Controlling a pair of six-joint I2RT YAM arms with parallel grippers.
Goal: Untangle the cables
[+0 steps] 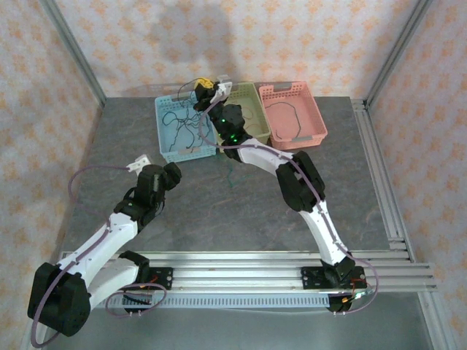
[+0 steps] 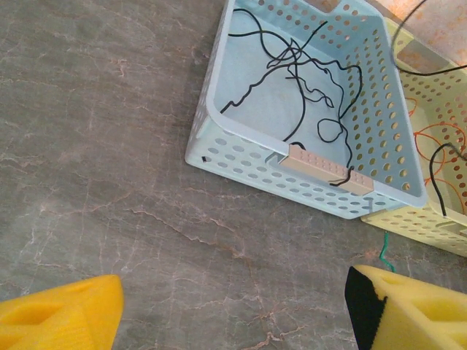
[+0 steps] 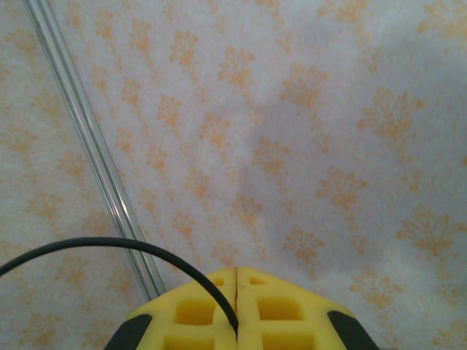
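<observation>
Black cable (image 3: 146, 251) sat pinched in my clamped right gripper (image 1: 208, 86), top centre overhead, my left gripper (image 2: 233, 312) gaping empty; black strands (image 2: 306, 80) lay in the blue basket (image 2: 292, 171), a green strand (image 2: 385, 248) loose on the table (image 2: 109, 182), so I judged sorting partly done.

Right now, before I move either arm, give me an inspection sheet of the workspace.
Surface: grey marbled table, a green cable lying on it near the baskets.
Job's things: black cables loose in the blue basket; orange cable in the yellow-green basket; lone black cable in the pink basket.
Clutter: nothing seen.
Grippers: left gripper open, empty, over the table; right gripper shut on the raised black cable.
Cables: purple arm cables loop along both arms.
Surroundings: patterned walls, aluminium rails.
</observation>
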